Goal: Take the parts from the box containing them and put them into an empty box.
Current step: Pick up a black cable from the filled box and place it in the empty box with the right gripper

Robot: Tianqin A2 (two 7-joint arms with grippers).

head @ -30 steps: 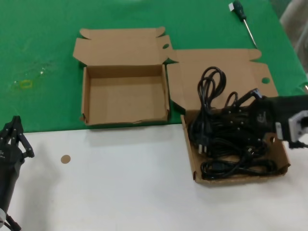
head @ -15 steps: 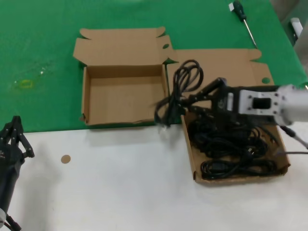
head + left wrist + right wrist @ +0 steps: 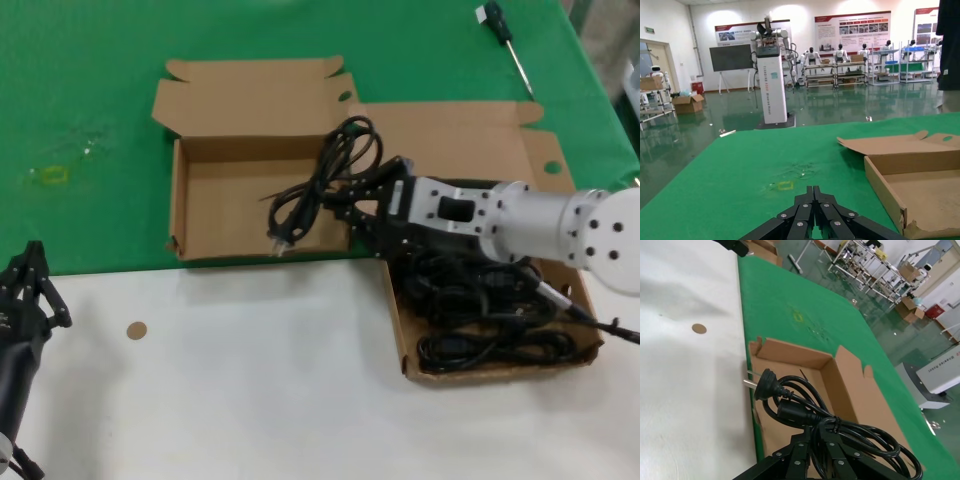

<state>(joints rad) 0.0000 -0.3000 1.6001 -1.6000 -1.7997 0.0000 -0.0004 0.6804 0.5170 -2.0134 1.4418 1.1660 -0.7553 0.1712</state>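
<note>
Cord (image 3: 320,185) pinched in right gripper (image 3: 352,205), over empty box (image 3: 178,215); none delivered; tangle remains in source box (image 3: 500,372); left gripper (image 3: 30,290) closed, idle.

Two cardboard boxes sit on the desk (image 3: 250,380): an empty box (image 3: 258,205) and a cord box (image 3: 420,350). One cord (image 3: 318,190) hangs in the right pincer (image 3: 352,205); the rest form a tangle (image 3: 480,310) too knotted to count. One screwdriver (image 3: 505,40). Two pincers, counting the left pincer (image 3: 30,290).
</note>
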